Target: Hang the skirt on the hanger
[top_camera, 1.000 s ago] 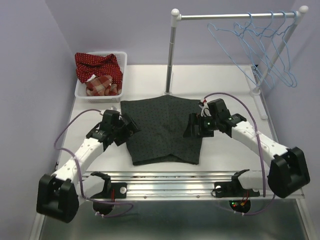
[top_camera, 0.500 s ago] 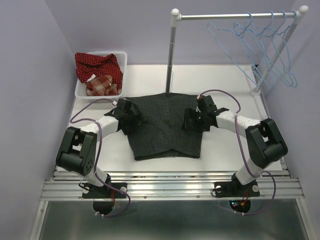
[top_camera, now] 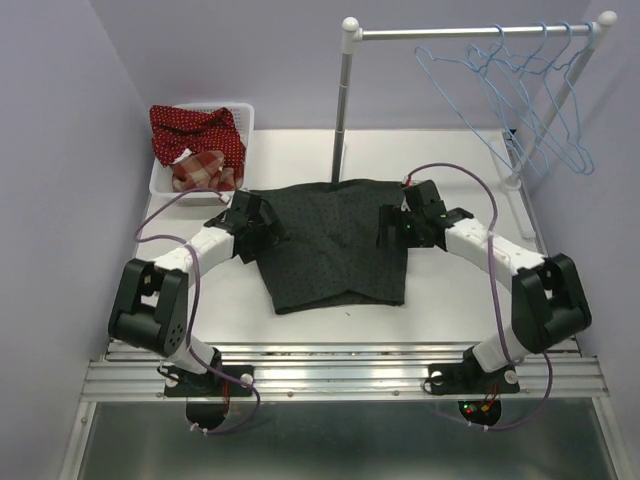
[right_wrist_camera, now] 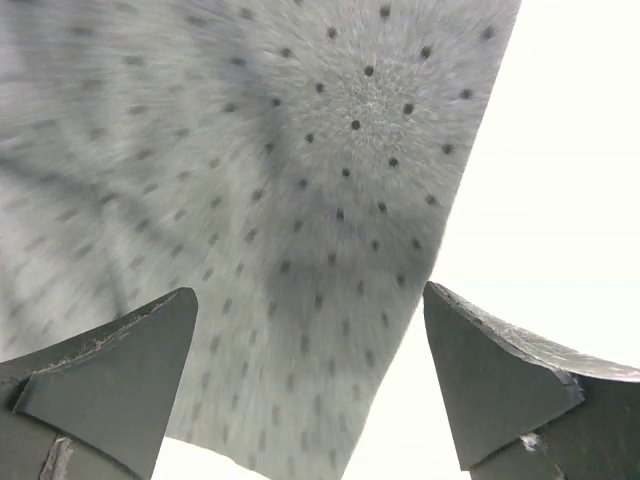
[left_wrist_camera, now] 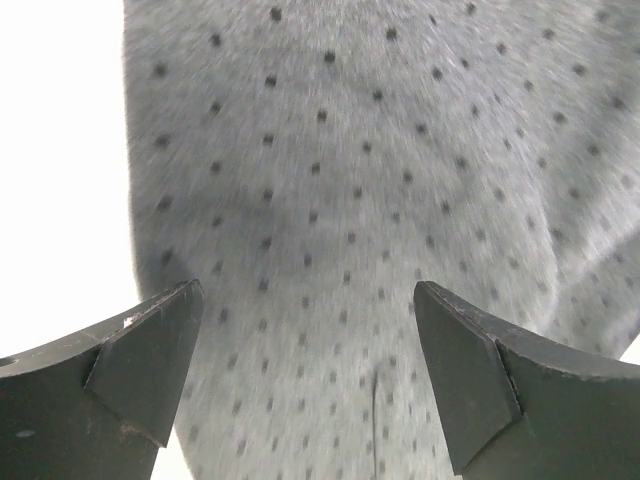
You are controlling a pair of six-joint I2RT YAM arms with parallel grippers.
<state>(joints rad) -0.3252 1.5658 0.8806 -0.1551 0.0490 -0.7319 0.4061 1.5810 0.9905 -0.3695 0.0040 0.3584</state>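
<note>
The dark charcoal skirt [top_camera: 333,245] lies flat on the white table, its wider end away from me. My left gripper [top_camera: 262,226] is open over the skirt's upper left part; the left wrist view shows dotted fabric [left_wrist_camera: 330,230] between the spread fingers [left_wrist_camera: 140,365]. My right gripper [top_camera: 390,228] is open over the skirt's upper right edge; the right wrist view shows the fabric [right_wrist_camera: 280,200] and its edge between the fingers [right_wrist_camera: 505,385]. Several light-blue wire hangers [top_camera: 530,100] hang on the rail at the back right.
A white basket [top_camera: 163,182] at the back left holds a red dotted garment [top_camera: 195,130] and a plaid cloth [top_camera: 203,172]. The rack's upright pole [top_camera: 342,110] stands just behind the skirt. Its rail [top_camera: 470,32] runs to the right.
Both grippers have moved away from me along the skirt's sides to its upper corners. The skirt has shifted a little toward the back.
</note>
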